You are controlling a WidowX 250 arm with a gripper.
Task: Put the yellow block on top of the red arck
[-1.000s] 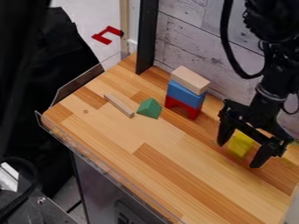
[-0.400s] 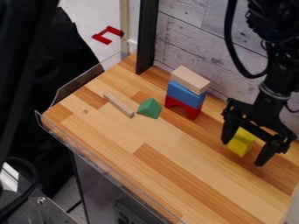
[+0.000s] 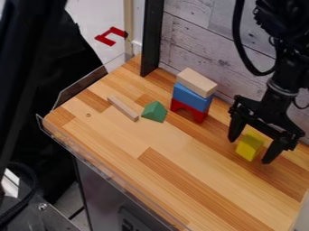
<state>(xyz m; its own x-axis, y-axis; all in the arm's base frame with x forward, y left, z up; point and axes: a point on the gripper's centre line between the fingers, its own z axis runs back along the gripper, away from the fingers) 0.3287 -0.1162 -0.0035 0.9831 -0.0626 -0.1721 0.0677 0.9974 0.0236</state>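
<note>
Wooden counter (image 3: 181,171) — end effector (image 3: 253,151) open — yellow block (image 3: 249,146) between fingers

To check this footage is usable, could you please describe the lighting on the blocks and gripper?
Camera view: the pale wooden block is lighter on top than on its sides; no glare hides the yellow block; the black gripper reads dark, with little shading.
</note>
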